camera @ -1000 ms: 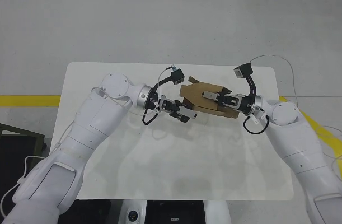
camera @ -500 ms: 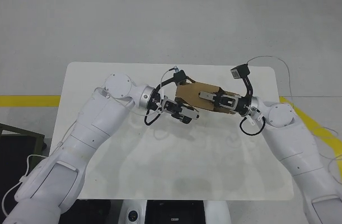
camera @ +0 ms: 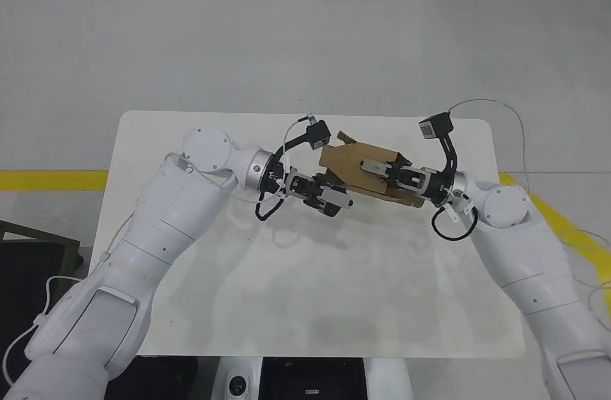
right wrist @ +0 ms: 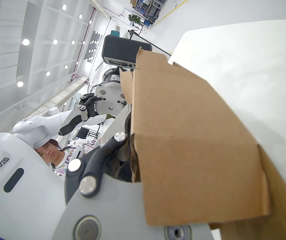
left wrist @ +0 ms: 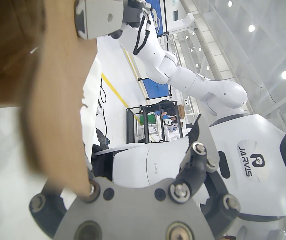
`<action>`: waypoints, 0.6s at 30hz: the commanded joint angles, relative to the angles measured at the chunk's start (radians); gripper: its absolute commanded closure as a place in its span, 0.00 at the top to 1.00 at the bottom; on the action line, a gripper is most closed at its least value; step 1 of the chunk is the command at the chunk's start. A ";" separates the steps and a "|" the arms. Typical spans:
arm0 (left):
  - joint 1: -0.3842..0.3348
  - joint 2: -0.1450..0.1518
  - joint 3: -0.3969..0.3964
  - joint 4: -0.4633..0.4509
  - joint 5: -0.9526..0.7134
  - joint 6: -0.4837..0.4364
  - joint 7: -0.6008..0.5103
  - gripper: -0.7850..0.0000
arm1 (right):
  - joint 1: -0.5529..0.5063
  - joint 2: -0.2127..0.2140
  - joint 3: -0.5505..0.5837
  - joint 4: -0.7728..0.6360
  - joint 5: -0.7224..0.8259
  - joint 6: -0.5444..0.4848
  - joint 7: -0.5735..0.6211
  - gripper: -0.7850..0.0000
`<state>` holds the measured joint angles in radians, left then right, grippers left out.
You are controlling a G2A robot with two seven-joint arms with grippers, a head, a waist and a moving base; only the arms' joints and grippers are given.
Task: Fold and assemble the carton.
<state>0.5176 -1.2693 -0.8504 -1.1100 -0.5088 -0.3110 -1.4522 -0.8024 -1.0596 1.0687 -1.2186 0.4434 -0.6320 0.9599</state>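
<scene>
Top camera: above arms, looking down at table point(camera: 285, 290), far off. Left wrist camera: tight against carton point(left wrist: 53, 126), facing right arm point(left wrist: 172, 68). Right wrist camera: equally close, facing left arm point(right wrist: 35, 126). All share carton.

White table point(camera: 285, 300) on plain grey floor point(camera: 305, 50). Yellow tape line point(camera: 45, 180) runs off the table's left side, and a dark frame thing point(camera: 10, 265) sits off its near-left corner.

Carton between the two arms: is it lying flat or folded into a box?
Partly folded. The carton has panels bent along creases into a box shape, but loose flaps stick out.
</scene>
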 commanded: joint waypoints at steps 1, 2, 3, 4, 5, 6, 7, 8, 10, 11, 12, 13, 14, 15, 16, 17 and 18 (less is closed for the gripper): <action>0.001 0.004 -0.013 -0.001 0.007 -0.001 0.003 1.00 | 0.000 0.003 0.015 0.006 -0.005 -0.001 0.002 0.00; 0.000 0.008 -0.019 0.000 0.023 0.001 0.004 1.00 | 0.000 0.005 0.024 0.009 -0.007 -0.001 0.005 0.00; -0.002 0.012 -0.024 -0.001 0.046 0.003 0.005 1.00 | -0.001 0.007 0.033 0.012 -0.008 -0.003 0.010 0.00; -0.001 0.015 -0.032 -0.001 0.064 0.004 0.012 1.00 | -0.003 0.010 0.041 0.015 -0.006 -0.002 0.017 0.00; 0.002 0.020 -0.042 -0.001 0.074 0.004 0.021 1.00 | -0.005 0.011 0.047 0.014 -0.003 -0.001 0.025 0.00; 0.006 0.024 -0.054 -0.001 0.079 0.004 0.031 1.00 | -0.008 0.013 0.054 0.013 0.000 0.000 0.032 0.00; 0.010 0.028 -0.066 0.000 0.088 0.006 0.038 1.00 | -0.010 0.015 0.063 0.014 0.002 0.000 0.039 0.00; 0.012 0.033 -0.078 0.000 0.104 0.009 0.045 1.00 | -0.014 0.017 0.069 0.014 0.005 0.000 0.047 0.00; 0.020 0.043 -0.097 0.002 0.140 0.018 0.061 1.00 | -0.022 0.020 0.080 0.008 0.016 0.004 0.061 0.00; 0.026 0.048 -0.107 0.003 0.152 0.027 0.071 1.00 | -0.026 0.021 0.084 0.004 0.023 0.006 0.066 0.00; 0.031 0.052 -0.115 0.004 0.168 0.035 0.081 1.00 | -0.030 0.022 0.088 -0.001 0.032 0.009 0.070 0.00; 0.037 0.057 -0.123 0.004 0.186 0.045 0.093 1.00 | -0.033 0.023 0.091 -0.007 0.037 0.010 0.076 0.00; 0.044 0.060 -0.131 0.004 0.196 0.055 0.107 1.00 | -0.036 0.023 0.092 -0.016 0.045 0.012 0.085 0.00; 0.051 0.064 -0.138 0.004 0.202 0.064 0.122 1.00 | -0.039 0.023 0.092 -0.025 0.055 0.014 0.093 0.00; 0.058 0.066 -0.143 0.003 0.212 0.070 0.133 1.00 | -0.041 0.023 0.091 -0.034 0.063 0.016 0.103 0.00; 0.063 0.069 -0.147 0.001 0.227 0.077 0.143 1.00 | -0.041 0.023 0.091 -0.038 0.066 0.017 0.113 0.00; 0.068 0.072 -0.151 0.001 0.242 0.087 0.154 1.00 | -0.041 0.023 0.090 -0.044 0.075 0.018 0.122 0.00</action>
<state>0.5818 -1.1994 -0.9988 -1.1085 -0.2803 -0.2313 -1.3068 -0.8437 -1.0366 1.1592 -1.2593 0.5129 -0.6145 1.0751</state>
